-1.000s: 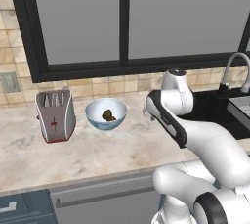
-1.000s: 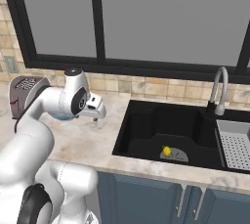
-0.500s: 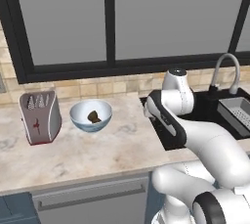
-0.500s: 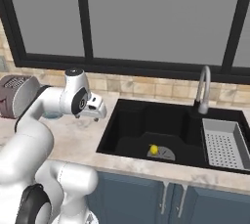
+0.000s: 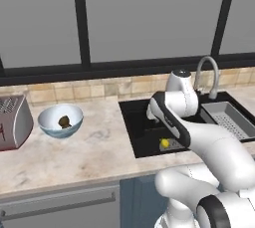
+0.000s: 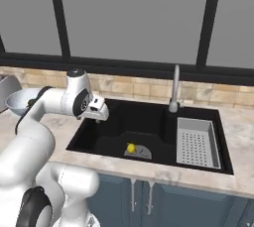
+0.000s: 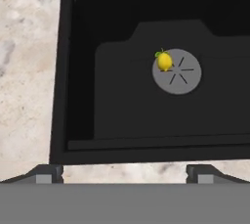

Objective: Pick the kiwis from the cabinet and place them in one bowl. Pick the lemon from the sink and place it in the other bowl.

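Counter: beige marbled stone worktop (image 5: 94,155)
On it: silver toaster (image 5: 12,122), light blue round bowl (image 5: 60,120)
Set in it: black rectangular sink (image 6: 149,127)

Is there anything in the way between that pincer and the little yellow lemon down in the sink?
Nothing visible. The open pincer hangs over the sink's left edge, and the lemon lies alone on the round drain, with bare black basin floor around it.

toaster (image 5: 14,122) sits at the far left of the marble-look counter (image 5: 94,152), silver with slots on top; tan tile backsplash (image 5: 99,90) runs behind it; big dark-framed window (image 6: 134,18) above; blue base cabinets (image 6: 163,203) below the counter edge
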You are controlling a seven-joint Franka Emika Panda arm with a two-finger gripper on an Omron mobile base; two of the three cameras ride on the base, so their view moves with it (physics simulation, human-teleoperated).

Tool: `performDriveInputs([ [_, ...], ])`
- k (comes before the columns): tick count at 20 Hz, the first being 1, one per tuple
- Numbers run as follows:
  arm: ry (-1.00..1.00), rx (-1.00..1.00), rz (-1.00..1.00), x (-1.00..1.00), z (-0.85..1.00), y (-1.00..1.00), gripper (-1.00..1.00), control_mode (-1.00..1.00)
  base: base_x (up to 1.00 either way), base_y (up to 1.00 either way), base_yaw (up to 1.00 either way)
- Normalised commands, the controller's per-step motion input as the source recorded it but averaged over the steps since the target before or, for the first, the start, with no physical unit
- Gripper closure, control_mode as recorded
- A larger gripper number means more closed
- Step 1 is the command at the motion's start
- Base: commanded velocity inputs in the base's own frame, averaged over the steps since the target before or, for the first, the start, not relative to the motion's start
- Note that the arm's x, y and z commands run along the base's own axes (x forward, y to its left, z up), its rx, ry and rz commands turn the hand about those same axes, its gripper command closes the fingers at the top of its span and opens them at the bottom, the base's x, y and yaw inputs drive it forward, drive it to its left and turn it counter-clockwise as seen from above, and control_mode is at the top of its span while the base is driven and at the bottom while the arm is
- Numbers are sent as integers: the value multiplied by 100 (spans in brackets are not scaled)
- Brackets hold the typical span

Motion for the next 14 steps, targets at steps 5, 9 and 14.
performDriveInputs([
  [5,0,0,0,0,0,0,-100,100,8,-54,2],
  [9,0,0,0,0,0,0,-100,100,11,-45,3],
  [14,0,0,5,30,-1,-12,-100,-100,0,0,0],
])
